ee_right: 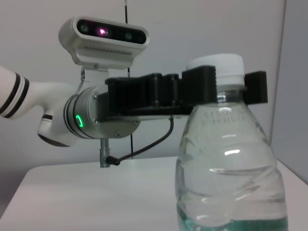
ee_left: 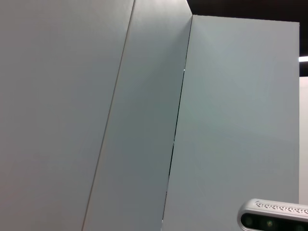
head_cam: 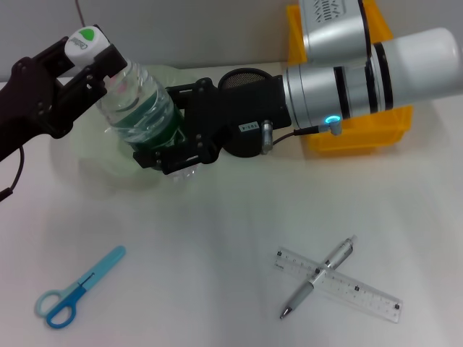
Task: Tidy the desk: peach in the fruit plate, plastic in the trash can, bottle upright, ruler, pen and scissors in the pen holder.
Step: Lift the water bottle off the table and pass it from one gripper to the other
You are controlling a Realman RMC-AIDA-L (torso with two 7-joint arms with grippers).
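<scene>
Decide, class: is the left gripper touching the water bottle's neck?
Touching. The right wrist view shows the left gripper clamped on both sides of the water bottle just under its white cap, with no gap.

lab bench, white tabletop [head_cam: 217, 238], grey partitions [ee_left: 96, 120]

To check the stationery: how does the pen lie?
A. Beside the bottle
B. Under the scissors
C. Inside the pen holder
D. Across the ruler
D: in the head view the pen lies crossed over the ruler, far from the scissors.
</scene>
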